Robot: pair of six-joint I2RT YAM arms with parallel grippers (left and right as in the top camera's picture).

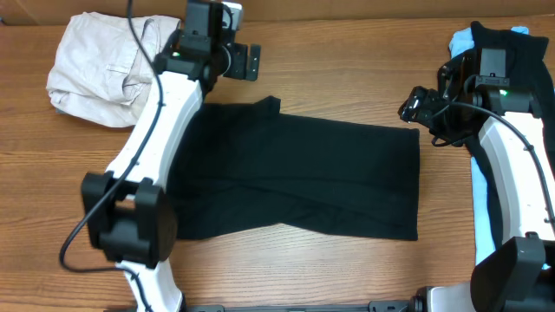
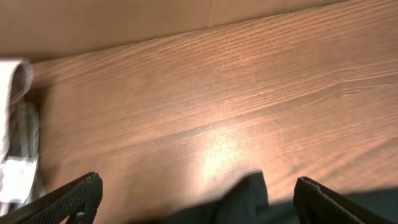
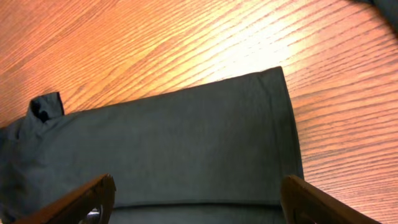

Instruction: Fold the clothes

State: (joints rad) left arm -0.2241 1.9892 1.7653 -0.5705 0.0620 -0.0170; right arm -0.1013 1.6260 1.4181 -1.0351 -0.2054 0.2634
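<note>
The black T-shirt (image 1: pixel 295 173) lies folded into a rough rectangle in the middle of the table. My left gripper (image 1: pixel 248 61) is open and empty, hovering just beyond the shirt's far left corner. In the left wrist view that corner (image 2: pixel 250 194) shows between the spread fingers (image 2: pixel 199 200). My right gripper (image 1: pixel 414 106) is open and empty above the shirt's far right corner. The right wrist view shows the shirt (image 3: pixel 174 143) below the spread fingers (image 3: pixel 200 202). The beige trousers (image 1: pixel 91 69) lie crumpled at the far left.
A black shirt (image 1: pixel 525 56) and a light-blue garment (image 1: pixel 462 40) are piled at the far right, partly under the right arm. The trousers' edge shows in the left wrist view (image 2: pixel 13 130). A brown wall (image 2: pixel 124 18) runs along the table's far edge.
</note>
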